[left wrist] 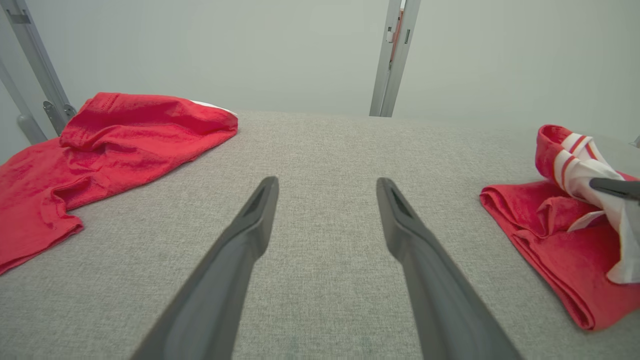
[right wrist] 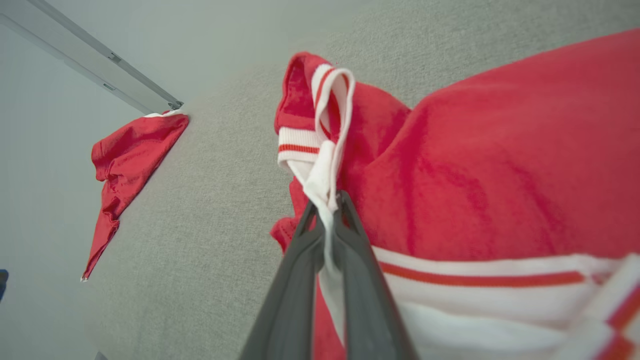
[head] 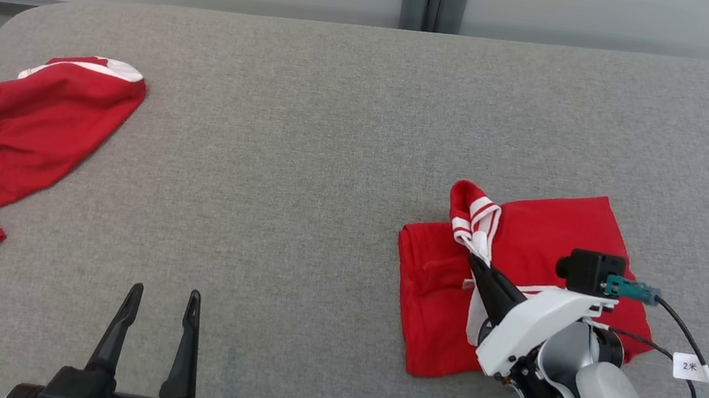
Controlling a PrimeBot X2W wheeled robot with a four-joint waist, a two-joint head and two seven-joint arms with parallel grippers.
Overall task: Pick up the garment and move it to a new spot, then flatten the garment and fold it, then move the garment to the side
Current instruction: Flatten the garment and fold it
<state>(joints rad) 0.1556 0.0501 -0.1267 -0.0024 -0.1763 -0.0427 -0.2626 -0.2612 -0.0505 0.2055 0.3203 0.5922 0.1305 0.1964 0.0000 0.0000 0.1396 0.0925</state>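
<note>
Garment: a folded red knit garment (head: 549, 231) lies in a rough rectangle on the right half of the table, nearer the front edge than the back.
Trim: its white red-striped ribbed trim (head: 482, 219) stands up in a loop at the bundle's left side, lifted off the layers below.
Right gripper: the right gripper (head: 473, 259) comes in from the lower right over the garment. In the right wrist view its two dark fingers are pressed together (right wrist: 332, 200), with a strip of the white trim pinched between the tips.
Left gripper: the left gripper (head: 166, 294) sits at the lower left, fingers parted wide with nothing between them, above bare table and well apart from both pieces of cloth.
Table: a grey woven-fabric table top (head: 301, 185) with a rounded far-left corner.
Other cloth: a second, crumpled red garment with a white edge (head: 14, 133) sprawls at the left side, partly running off the head view.
Cable: a black cable with a white tag (head: 688, 366) loops beside the right wrist.
</note>
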